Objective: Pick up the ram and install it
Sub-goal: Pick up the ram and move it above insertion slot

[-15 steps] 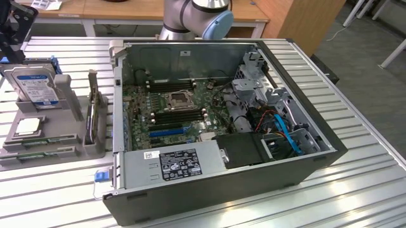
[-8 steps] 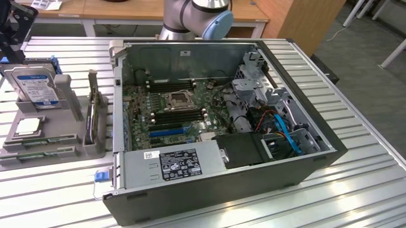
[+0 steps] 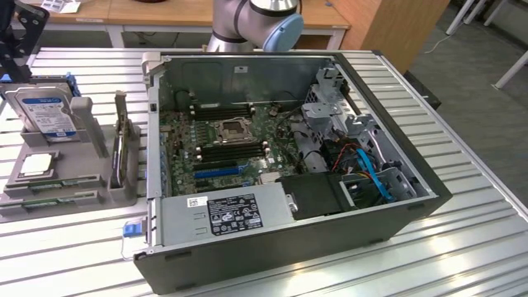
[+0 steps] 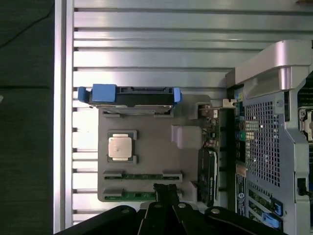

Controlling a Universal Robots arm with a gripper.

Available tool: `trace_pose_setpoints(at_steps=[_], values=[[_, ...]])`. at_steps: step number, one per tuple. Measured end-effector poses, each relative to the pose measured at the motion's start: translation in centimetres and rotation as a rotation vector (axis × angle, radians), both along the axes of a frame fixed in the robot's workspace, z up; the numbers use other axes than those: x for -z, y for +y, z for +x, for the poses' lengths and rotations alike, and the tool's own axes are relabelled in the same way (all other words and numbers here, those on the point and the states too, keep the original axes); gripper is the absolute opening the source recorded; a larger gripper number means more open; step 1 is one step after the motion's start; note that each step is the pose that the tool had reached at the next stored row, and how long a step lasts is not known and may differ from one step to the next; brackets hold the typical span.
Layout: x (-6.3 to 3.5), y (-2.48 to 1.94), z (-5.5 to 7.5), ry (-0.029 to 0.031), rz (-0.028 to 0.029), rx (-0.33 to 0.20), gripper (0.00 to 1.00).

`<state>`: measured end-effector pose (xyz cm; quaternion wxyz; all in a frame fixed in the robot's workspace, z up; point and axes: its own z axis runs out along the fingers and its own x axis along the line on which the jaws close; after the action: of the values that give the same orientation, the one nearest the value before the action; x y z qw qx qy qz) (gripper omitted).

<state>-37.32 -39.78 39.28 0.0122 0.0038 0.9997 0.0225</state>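
Green, thin and stiff, the ram (image 4: pixel 142 176) looks light but fragile, best pinched by its edges; gripper (image 4: pixel 165 190) pressed together

Findings: cropped, covered and illegible items.

Exterior view: the arm (image 3: pixel 256 21) is cut off by the upper edge. The black frame (image 3: pixel 18 37) at the exterior view's left is the gripper, cropped. The print on the power supply label (image 3: pixel 235 213) and on the hard drive (image 3: pixel 46 114) is too small to read. Wrist view: the gripper (image 4: pixel 165 188) body is cut off at the frame edge, and its fingertips cover part of the second ram stick (image 4: pixel 128 197). The first ram stick (image 4: pixel 142 176) has both ends under clips of the grey fixture (image 4: pixel 146 125). The computer case (image 4: pixel 274 122) is cropped.
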Motion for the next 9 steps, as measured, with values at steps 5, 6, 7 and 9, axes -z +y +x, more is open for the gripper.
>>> trace_pose_setpoints(at_steps=[5,6,7,9], values=[[0.0,0.0,0.0,0.0,0.0,-0.092,0.11],[0.0,0.0,0.0,0.0,0.0,-0.109,0.11],[0.0,0.0,0.0,0.0,0.0,-0.128,0.11],[0.0,0.0,0.0,0.0001,0.0,-0.165,0.11]])
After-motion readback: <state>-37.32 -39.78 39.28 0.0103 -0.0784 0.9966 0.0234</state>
